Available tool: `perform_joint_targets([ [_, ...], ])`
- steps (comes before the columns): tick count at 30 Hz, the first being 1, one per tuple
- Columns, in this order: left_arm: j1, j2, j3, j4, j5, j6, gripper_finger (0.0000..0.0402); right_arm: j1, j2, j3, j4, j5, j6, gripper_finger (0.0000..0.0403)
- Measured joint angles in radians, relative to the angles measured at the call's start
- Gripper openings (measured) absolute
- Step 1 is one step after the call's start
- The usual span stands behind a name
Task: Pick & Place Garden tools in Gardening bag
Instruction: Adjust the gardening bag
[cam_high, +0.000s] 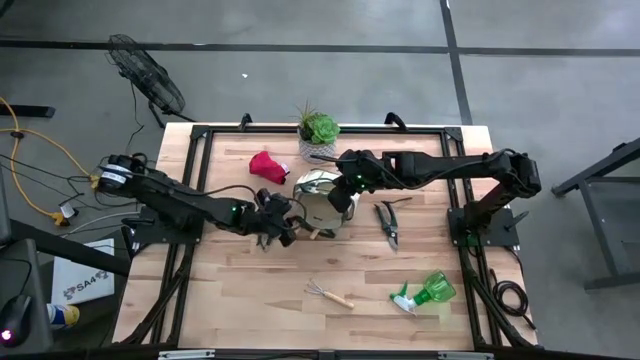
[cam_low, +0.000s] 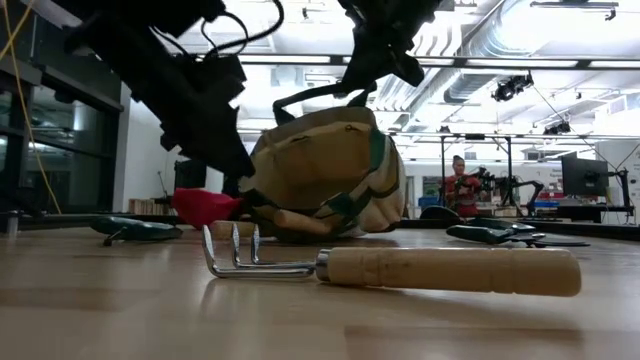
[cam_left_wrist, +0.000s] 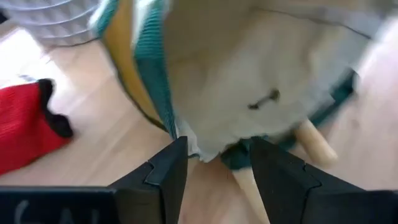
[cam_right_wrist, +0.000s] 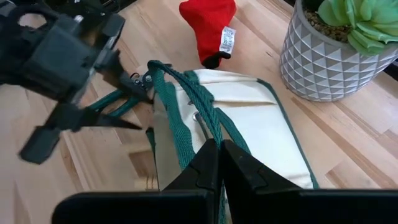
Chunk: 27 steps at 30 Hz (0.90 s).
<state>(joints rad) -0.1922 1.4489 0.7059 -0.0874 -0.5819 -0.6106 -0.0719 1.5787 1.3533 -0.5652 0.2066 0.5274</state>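
The wooden table (cam_high: 240, 290) carries everything. Seen from above, the gardening bag (cam_high: 322, 195) sits just past the table's centre toward 12 o'clock, tipped on its side with its cream lining showing. The right gripper (cam_right_wrist: 217, 163) reaches in from 3 o'clock and is pinched narrow on the bag's green strap (cam_right_wrist: 186, 93) at the rim. The left gripper (cam_high: 283, 222) comes from 9 o'clock to the bag's 8 o'clock edge; its fingers (cam_left_wrist: 171, 171) stand apart around the lip of the bag, and I cannot tell whether they grip it.

A succulent in a white pot (cam_high: 317, 135) stands at 12 o'clock from the bag, close by. The red glove (cam_high: 267, 165) lies at 10 o'clock from the bag. The green spray bottle (cam_high: 427, 292) lies on its side at 5 o'clock, near the table's corner. Dark pruning shears (cam_high: 388, 222) lie at 3 o'clock, just beside the bag. The hand rake (cam_high: 330, 294) lies at 6 o'clock, well apart from it. A wooden trowel handle (cam_left_wrist: 314, 142) pokes out of the bag's open mouth.
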Motion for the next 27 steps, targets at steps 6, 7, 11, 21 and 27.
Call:
perform_joint_targets([
  [6, 0.043, 0.03, 0.0, 0.032, -0.036, -0.05, 0.0168, 0.0, 0.0, 0.0, 0.0, 0.0, 0.0, 0.0003],
  [7, 0.051, 0.03, 0.0, 0.035, -0.035, -0.05, 0.0168, 0.0, 0.0, 0.0, 0.0, 0.0, 0.0, 0.0003],
  [11, 0.064, 0.03, 0.0, 0.033, -0.03, -0.049, 0.0168, 0.007, 0.0, 0.0, 0.0, 0.001, 0.0, 0.0003],
  [21, 0.061, 0.025, 0.0, 0.0, 0.053, 0.188, 0.0168, 0.014, 0.0, 0.0, -0.005, 0.0, 0.004, 0.0003],
  [27, 0.061, -0.001, 0.0, -0.065, 0.041, 0.213, 0.0168, 0.014, 0.0, 0.0, -0.005, -0.002, 0.004, 0.0003],
])
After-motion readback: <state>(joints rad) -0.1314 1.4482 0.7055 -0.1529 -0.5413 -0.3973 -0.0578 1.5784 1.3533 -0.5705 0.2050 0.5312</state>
